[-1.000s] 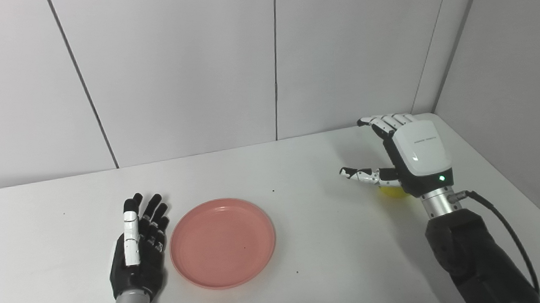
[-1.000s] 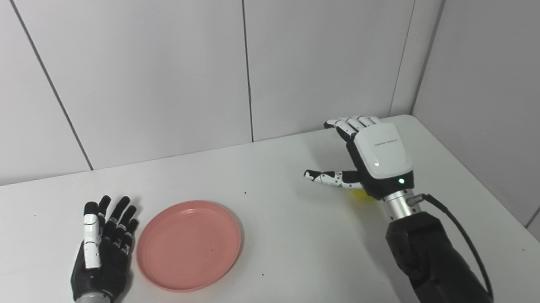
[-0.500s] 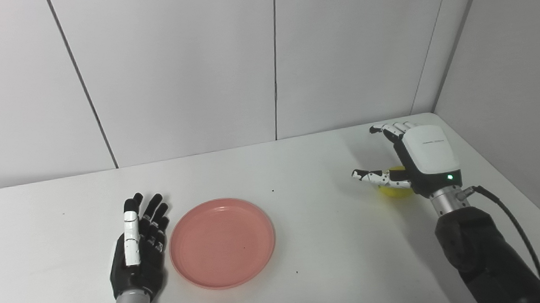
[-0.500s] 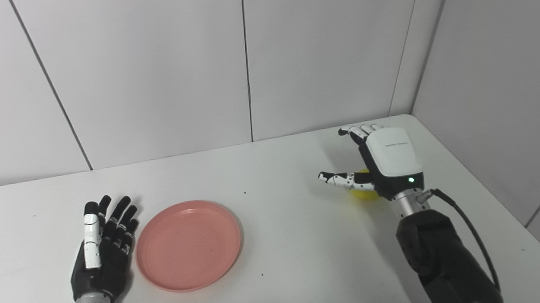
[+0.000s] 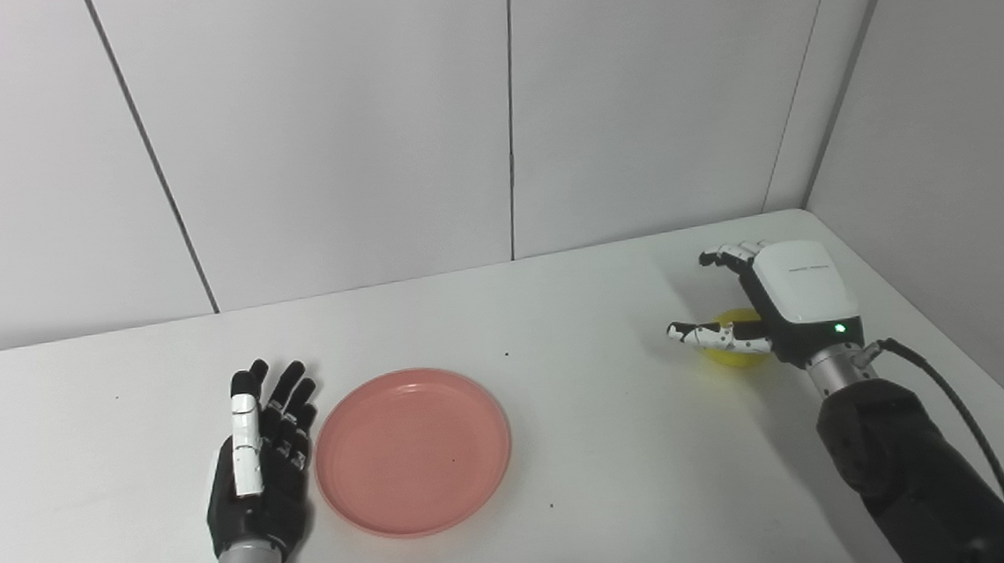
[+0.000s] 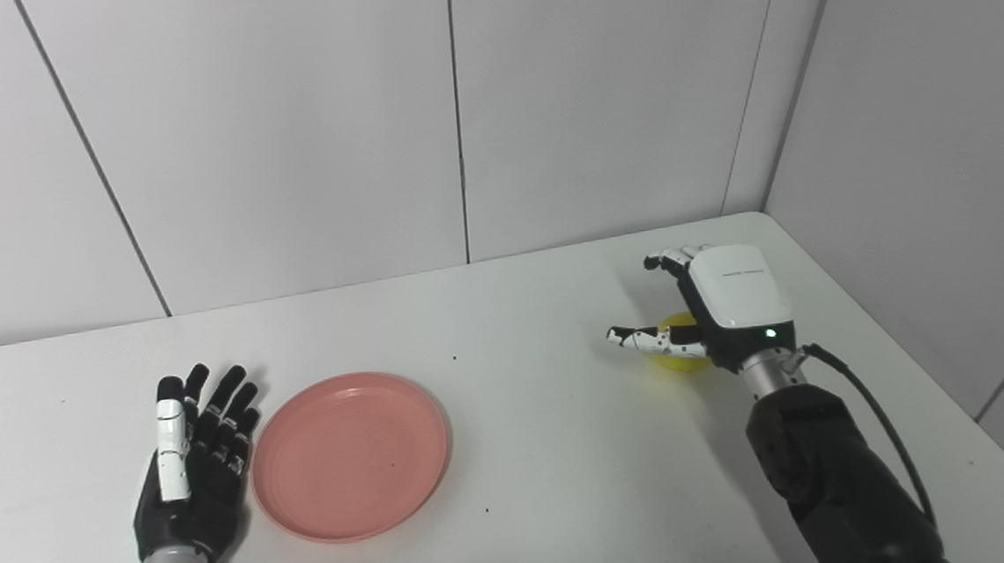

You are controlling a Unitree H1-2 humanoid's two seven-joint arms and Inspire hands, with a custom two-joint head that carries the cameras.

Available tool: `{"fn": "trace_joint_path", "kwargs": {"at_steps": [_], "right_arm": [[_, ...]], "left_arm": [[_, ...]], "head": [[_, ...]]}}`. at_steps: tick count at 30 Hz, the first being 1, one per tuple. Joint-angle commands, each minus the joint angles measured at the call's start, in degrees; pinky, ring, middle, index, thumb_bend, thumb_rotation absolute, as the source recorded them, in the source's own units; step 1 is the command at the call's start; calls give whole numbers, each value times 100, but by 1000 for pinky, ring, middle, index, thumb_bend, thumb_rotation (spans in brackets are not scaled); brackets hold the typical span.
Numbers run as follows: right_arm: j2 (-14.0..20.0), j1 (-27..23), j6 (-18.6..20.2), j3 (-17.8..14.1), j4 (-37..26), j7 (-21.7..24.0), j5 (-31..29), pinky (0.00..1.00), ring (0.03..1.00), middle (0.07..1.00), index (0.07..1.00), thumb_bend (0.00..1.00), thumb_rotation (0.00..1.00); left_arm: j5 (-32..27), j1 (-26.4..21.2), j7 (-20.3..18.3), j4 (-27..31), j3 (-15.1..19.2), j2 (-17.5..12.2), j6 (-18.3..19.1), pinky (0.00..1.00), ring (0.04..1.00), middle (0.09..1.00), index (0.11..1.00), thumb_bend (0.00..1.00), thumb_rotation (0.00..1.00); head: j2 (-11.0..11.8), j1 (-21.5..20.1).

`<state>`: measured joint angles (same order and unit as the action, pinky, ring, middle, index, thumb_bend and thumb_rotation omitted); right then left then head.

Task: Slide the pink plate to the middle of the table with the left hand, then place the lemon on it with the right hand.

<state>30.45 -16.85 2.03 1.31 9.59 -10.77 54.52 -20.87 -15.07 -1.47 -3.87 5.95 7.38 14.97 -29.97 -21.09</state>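
The right hand point(image 5: 773, 302) sits low over the lemon point(image 5: 734, 349) at the right side of the desk point(image 5: 620, 450), its fingers curled down behind the fruit and its thumb stretched out along the near side. The fingers are apart and not yet closed; from here I cannot tell for certain whether any of them touch the lemon, since the back of the hand hides most of it.

The main risk is in the closing. The lemon is round and smooth, and if the thumb meets it before the fingers do, it could roll out toward the middle of the desk or toward the right edge. A grip taken too high on the fruit could also squeeze it out downward as the arm lifts.

The pink plate point(image 5: 413, 451) lies left of the middle of the desk, well apart from the lemon. If the slide is counted as done, the carry is long, and a loose hold could drop the fruit short of the plate.

The left hand point(image 5: 261, 470) is held just beside the plate's left rim, palm turned toward the camera, fingers spread and pointing away, holding nothing. The right forearm comes up from the bottom right corner, wrist bent so the palm faces down and left.
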Motion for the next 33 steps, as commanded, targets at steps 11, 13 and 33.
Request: {"fn": "trace_joint_path", "kwargs": {"at_steps": [11,13,33], "right_arm": [[203,-277,243,105,340,-85,13,648,693,709,678,795,893],[200,-277,284,117,371,-27,-9,653,695,711,681,795,896],[289,-289,562,398,636,257,-14,683,707,719,692,776,845]], "left_arm": [[-19,31,102,-21,32,66,177,1000,919,886,960,722,719],[-18,21,84,-62,43,58,139,999,919,887,961,721,719],[40,79,94,81,-25,45,246,990,914,880,961,720,736]], "head": [[-30,24],[-30,24],[-83,39]]}}
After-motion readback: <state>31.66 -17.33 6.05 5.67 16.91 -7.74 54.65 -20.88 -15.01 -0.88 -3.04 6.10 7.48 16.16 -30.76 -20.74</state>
